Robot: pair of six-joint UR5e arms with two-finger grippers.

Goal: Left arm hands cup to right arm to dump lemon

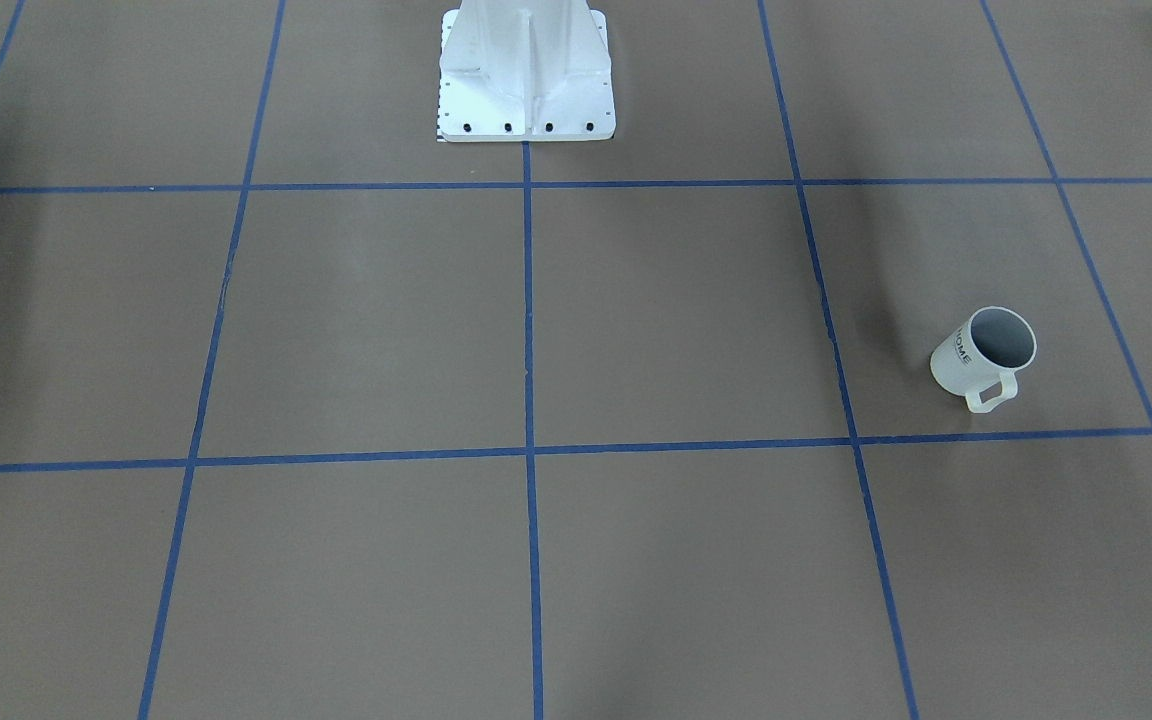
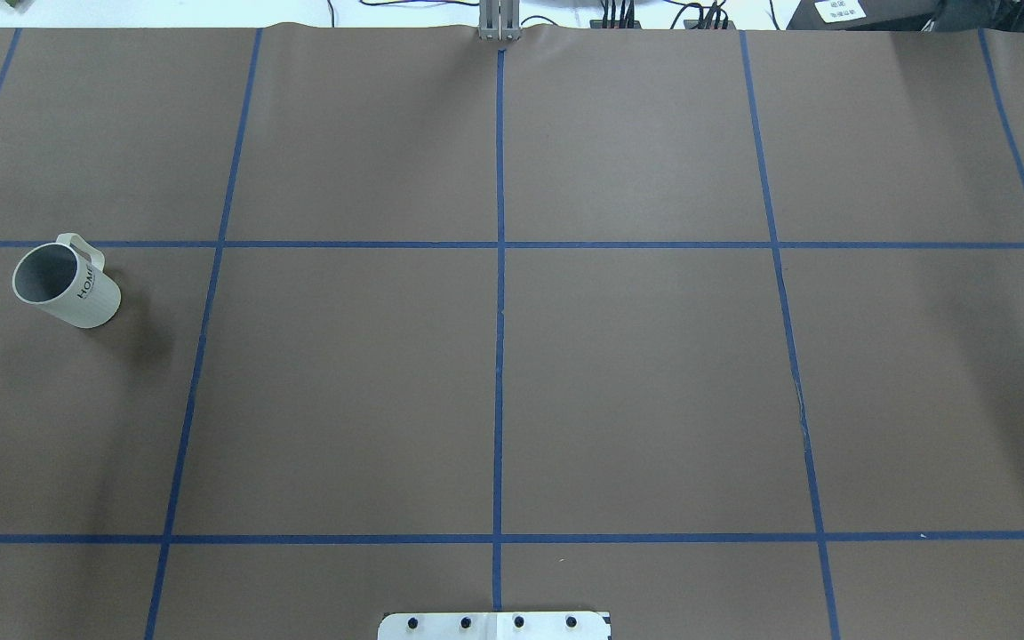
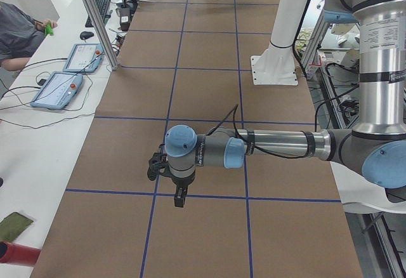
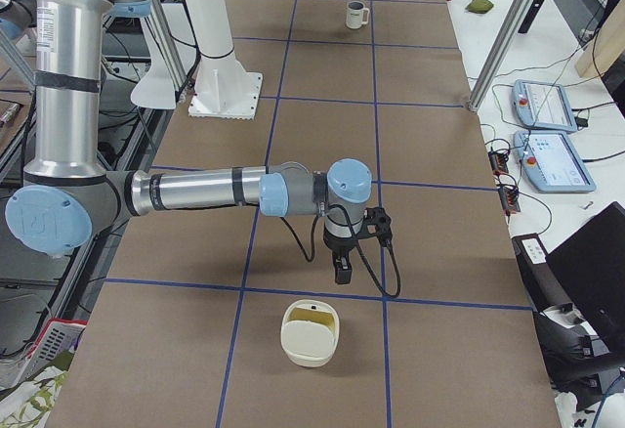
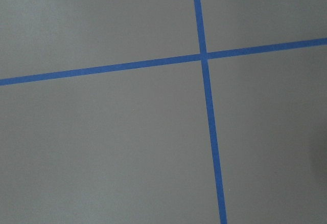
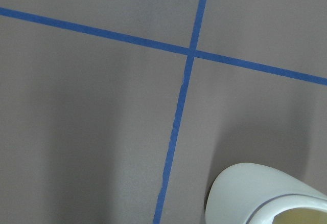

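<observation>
The cup (image 1: 984, 358), a white smooth mug with "HOME" lettering, stands upright on the brown table on my left side. It also shows in the overhead view (image 2: 66, 286) and small at the far end of the exterior right view (image 4: 357, 15). Only its grey inside shows; no lemon is visible. My left gripper (image 3: 179, 200) points down above the table, seen only in the exterior left view, where the arm hides the cup. My right gripper (image 4: 341, 274) points down just beyond a cream bowl. I cannot tell whether either gripper is open or shut.
The cream bowl (image 4: 311, 330) with a yellowish inside sits at the table's right end; its rim shows in the right wrist view (image 6: 265, 191). The white robot base (image 1: 526, 80) stands at mid-table. Blue tape lines grid the table. Tablets (image 3: 60, 89) and an operator are beside the table.
</observation>
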